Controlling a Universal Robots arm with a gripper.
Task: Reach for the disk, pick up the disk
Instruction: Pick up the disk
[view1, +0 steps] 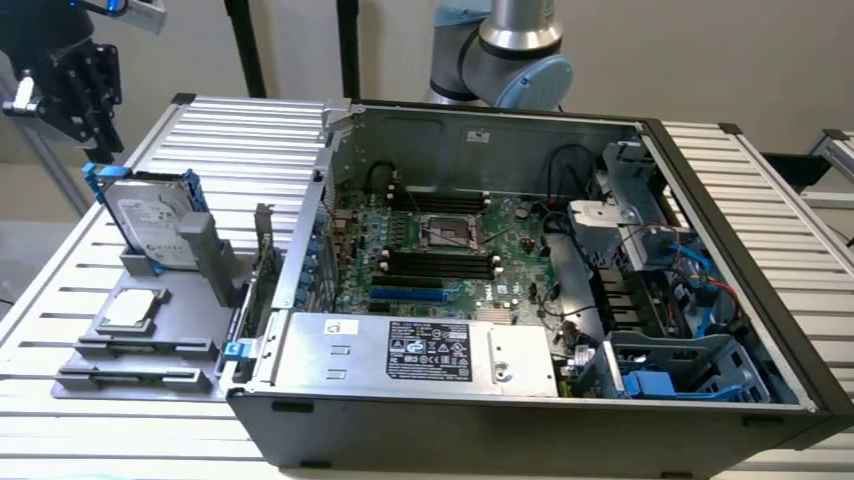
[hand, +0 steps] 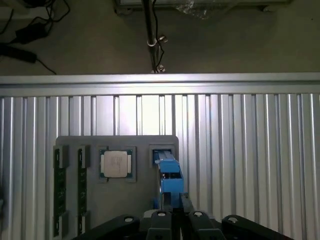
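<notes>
The disk (view1: 151, 217) stands on edge in a grey holder (view1: 160, 330) on the slatted table, at the exterior view's left. It is silver-grey with a white label and blue rails. In the wrist view I look down on the disk's blue-railed edge (hand: 168, 176). My gripper (view1: 91, 125) hangs black above and slightly beyond the disk, clear of it. In the wrist view the gripper (hand: 178, 220) sits just over the disk's near end, its fingers drawn together with nothing between them.
A small square silver chip (view1: 131, 308) (hand: 116, 163) lies in the same holder beside the disk. An open computer case (view1: 534, 290) with motherboard and cables takes up the middle and the exterior view's right. Black stand legs rise behind the table.
</notes>
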